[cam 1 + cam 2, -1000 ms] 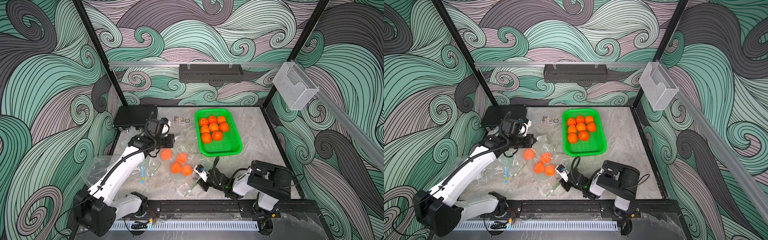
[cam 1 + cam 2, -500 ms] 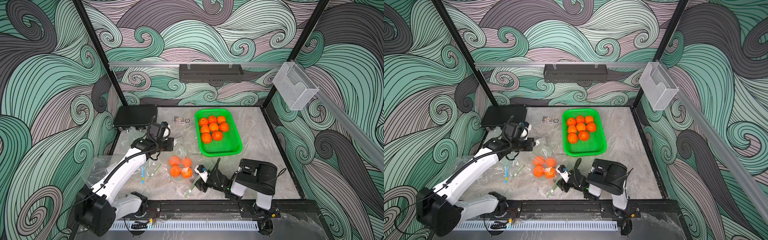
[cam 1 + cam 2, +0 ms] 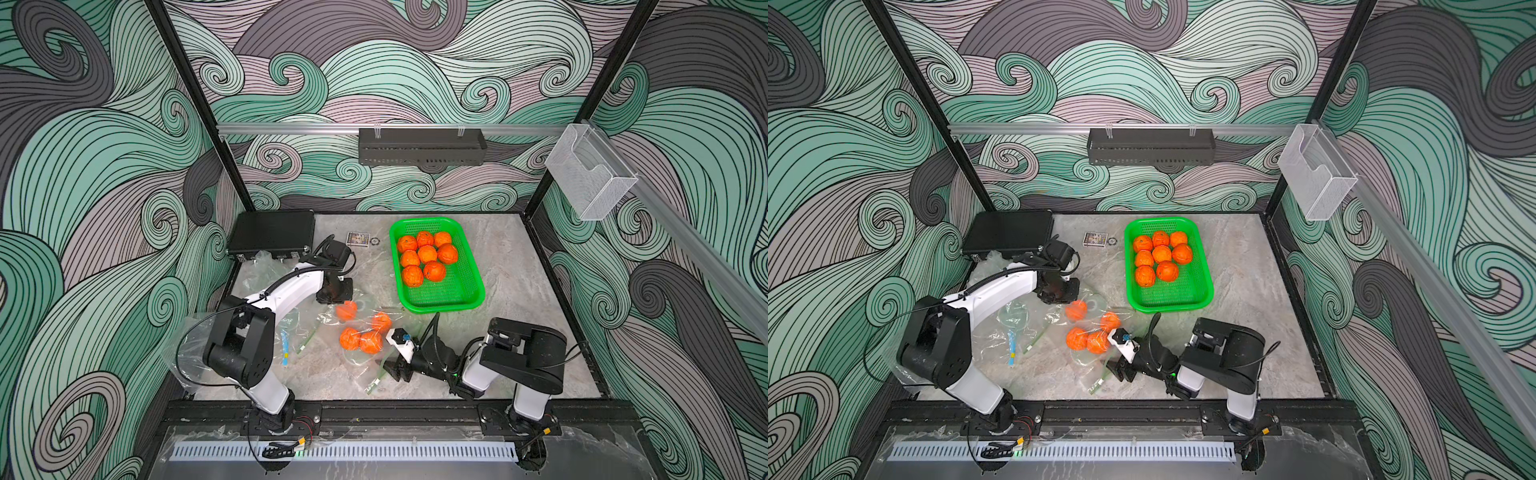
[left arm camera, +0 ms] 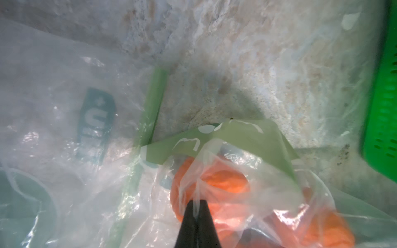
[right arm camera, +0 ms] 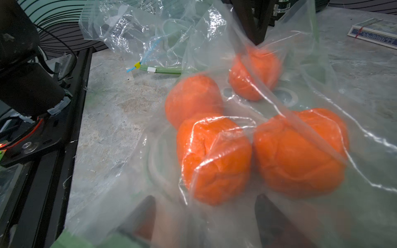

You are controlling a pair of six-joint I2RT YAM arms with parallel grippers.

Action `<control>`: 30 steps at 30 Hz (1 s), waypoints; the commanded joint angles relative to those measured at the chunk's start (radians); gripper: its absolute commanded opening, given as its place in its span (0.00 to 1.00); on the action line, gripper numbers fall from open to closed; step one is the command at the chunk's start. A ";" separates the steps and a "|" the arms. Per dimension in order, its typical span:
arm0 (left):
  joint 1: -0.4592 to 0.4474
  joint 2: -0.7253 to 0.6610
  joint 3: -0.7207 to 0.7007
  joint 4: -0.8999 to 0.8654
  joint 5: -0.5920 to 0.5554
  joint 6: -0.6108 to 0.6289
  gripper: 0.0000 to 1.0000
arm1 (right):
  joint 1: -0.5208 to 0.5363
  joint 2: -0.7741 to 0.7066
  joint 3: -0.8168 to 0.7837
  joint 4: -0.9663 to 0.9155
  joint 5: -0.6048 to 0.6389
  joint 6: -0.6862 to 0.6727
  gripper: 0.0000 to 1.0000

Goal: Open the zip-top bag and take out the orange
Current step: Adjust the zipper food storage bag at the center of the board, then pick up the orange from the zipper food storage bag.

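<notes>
The clear zip-top bag (image 3: 365, 328) lies mid-table in both top views with several oranges inside, one orange (image 3: 347, 310) nearest my left arm. My left gripper (image 4: 196, 201) is shut on a fold of the bag's film above an orange (image 4: 225, 184), close to the green zip strip (image 4: 225, 137). Its place at the bag's far end shows as left gripper (image 3: 334, 296). At the bag's near end, my right gripper (image 5: 204, 199) is open, its jaws wide apart. Bag film drapes across its fingers, and an orange (image 5: 214, 158) sits just ahead.
A green basket (image 3: 440, 307) holding several oranges stands behind the bag to the right. Empty clear bags (image 3: 286, 332) lie at the left, one with a blue slider (image 3: 284, 347). A black box (image 3: 272, 232) and a small card box (image 3: 358, 240) sit at the back.
My right gripper's jaws have spread wide apart. The oranges have shifted about inside the bag, bunching and then spreading. My left gripper stays shut on the film.
</notes>
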 commanded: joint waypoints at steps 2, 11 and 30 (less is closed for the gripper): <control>0.023 0.053 0.027 -0.038 0.036 -0.029 0.00 | -0.031 -0.019 0.053 -0.098 0.008 -0.033 0.75; 0.029 0.088 0.031 -0.033 0.076 -0.042 0.00 | -0.054 0.059 0.173 -0.167 -0.122 -0.080 0.78; 0.031 0.044 0.026 -0.044 0.024 -0.039 0.00 | -0.063 -0.086 0.051 -0.195 -0.196 -0.031 0.42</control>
